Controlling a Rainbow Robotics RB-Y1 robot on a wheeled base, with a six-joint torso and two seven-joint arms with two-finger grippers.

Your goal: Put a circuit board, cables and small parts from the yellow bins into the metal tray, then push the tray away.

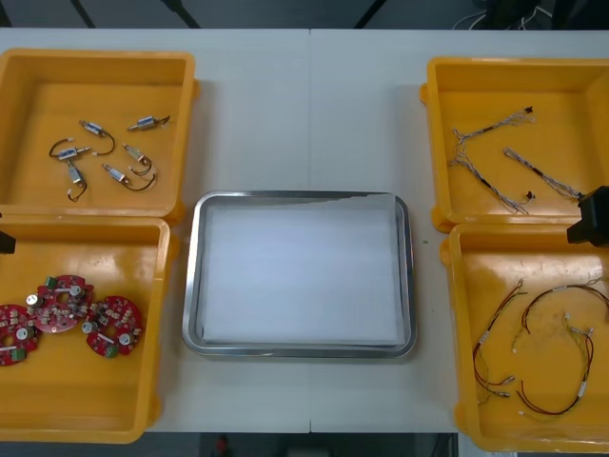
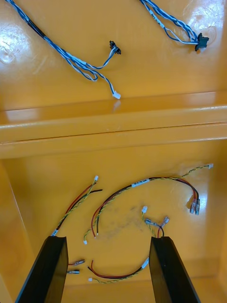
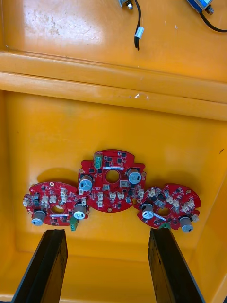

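Yellow, the far left bin (image 1: 38, 86) on the table (image 1: 314, 105) holds small metal parts (image 1: 107, 152), silvery bodies with short black leads curling off them. Nearer me, the near left bin (image 1: 86, 390) holds three round red circuit boards (image 1: 71, 319) in a row, edges touching. Each has a hole at its middle, grey cylinders and white connectors. The middle board (image 3: 112, 179) carries a small white label strip whose print is too fine for me to read. My left tool (image 3: 106, 265) hangs over this bin just short of the boards, its fingers standing apart.

Between the two pairs of bins sits the metal tray (image 1: 191, 276), shiny at the rim and white inside.

On my right, the far right bin (image 1: 476, 90) holds twisted blue and white cables (image 1: 487, 176) ending in black plugs. The near right bin (image 1: 476, 286) holds red and yellow cables (image 1: 547, 357) with small white ends. One of them wears a white label (image 2: 140, 182) that I cannot read. My right tool (image 2: 106, 270) hovers over these cables with its fingers apart.
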